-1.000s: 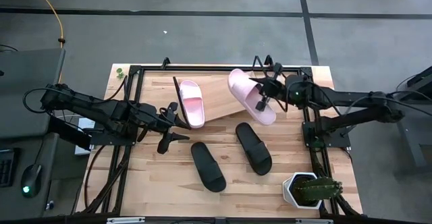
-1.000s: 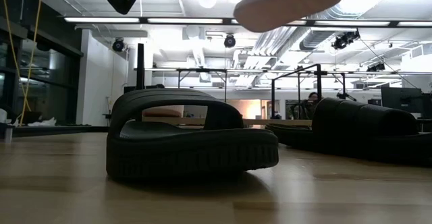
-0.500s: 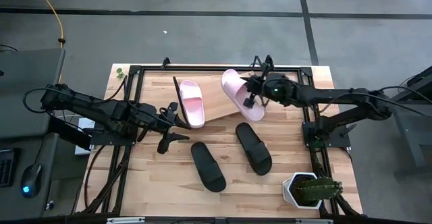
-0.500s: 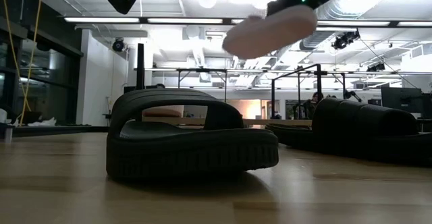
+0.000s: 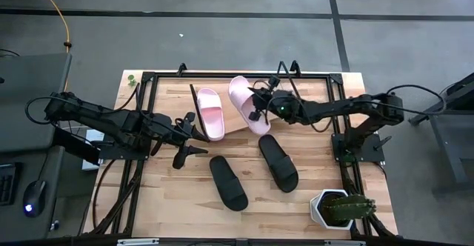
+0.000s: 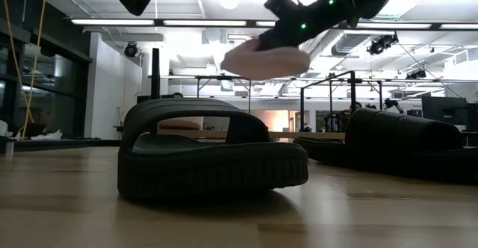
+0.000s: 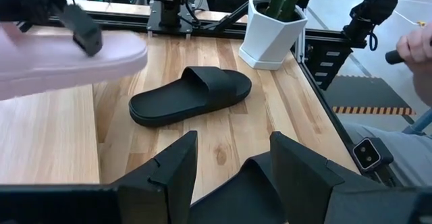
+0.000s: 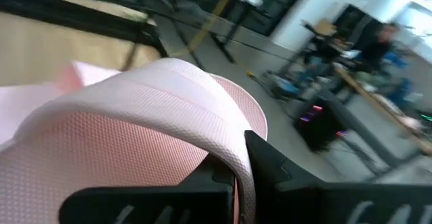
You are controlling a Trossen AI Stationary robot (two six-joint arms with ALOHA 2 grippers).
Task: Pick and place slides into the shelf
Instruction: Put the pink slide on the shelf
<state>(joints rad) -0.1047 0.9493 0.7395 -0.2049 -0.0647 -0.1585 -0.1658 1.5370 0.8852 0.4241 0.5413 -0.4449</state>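
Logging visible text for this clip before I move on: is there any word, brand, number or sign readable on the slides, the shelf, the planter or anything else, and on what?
None can be read in any view.
Pink slides: plain straps, no brand showing.
Black slides: no marking visible.
Shelf: bare wood.
White planter: no label showing.
Room behind the table: only blurred lights and screens, nothing legible.
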